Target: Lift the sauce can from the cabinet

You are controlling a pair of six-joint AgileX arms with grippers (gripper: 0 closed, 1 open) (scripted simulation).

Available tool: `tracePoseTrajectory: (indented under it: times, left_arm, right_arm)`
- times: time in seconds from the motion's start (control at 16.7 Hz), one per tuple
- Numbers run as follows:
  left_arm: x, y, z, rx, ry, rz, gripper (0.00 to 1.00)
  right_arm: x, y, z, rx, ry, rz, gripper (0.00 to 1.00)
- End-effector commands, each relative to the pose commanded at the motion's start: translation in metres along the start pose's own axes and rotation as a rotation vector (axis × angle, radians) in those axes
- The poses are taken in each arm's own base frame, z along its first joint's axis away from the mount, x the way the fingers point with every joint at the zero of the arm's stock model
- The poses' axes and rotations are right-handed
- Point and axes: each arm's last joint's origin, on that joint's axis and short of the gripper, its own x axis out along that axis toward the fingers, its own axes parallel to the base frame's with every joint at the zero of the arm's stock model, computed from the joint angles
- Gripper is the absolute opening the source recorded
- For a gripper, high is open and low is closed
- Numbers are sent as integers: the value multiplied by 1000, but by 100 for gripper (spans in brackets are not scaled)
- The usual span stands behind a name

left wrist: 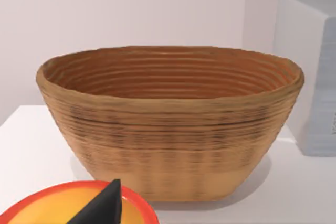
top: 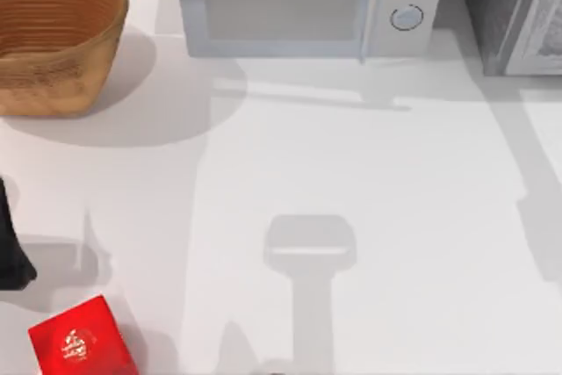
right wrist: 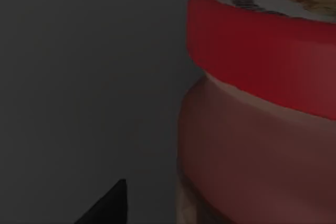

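Note:
The sauce can (right wrist: 262, 108) looms close in the right wrist view. It is a red-orange cylinder with a thick red rim and a dark label on top, standing in the dim grey interior of the cabinet (right wrist: 79, 77). A black edge of my right gripper (right wrist: 107, 205) shows just beside the can, apart from it. From above, the cabinet (top: 509, 15) is the dark speckled box at the table's far right corner. My left arm (top: 10, 248) sits at the left edge of the table.
A woven basket (top: 53, 37) stands at the back left, and also fills the left wrist view (left wrist: 168, 124). A white microwave (top: 307, 2) is at the back centre. A red box (top: 79, 340) lies front left. A round red-rimmed orange thing (left wrist: 47, 208) lies under my left gripper.

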Motion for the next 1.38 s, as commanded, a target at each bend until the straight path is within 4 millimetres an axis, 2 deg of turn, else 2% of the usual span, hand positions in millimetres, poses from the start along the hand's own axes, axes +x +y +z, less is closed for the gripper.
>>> tracePoseTrajectory:
  times: [0.66,1.26,1.38]
  left_arm:
    - [0,0,0,0,0,0,100]
    - [0,0,0,0,0,0,100]
    - [0,0,0,0,0,0,100]
  right_arm:
    - [0,0,0,0,0,0,2]
    - [-1,1,0,1,1,0,0]
    - [-12,0,5,-1,13,-17,0]
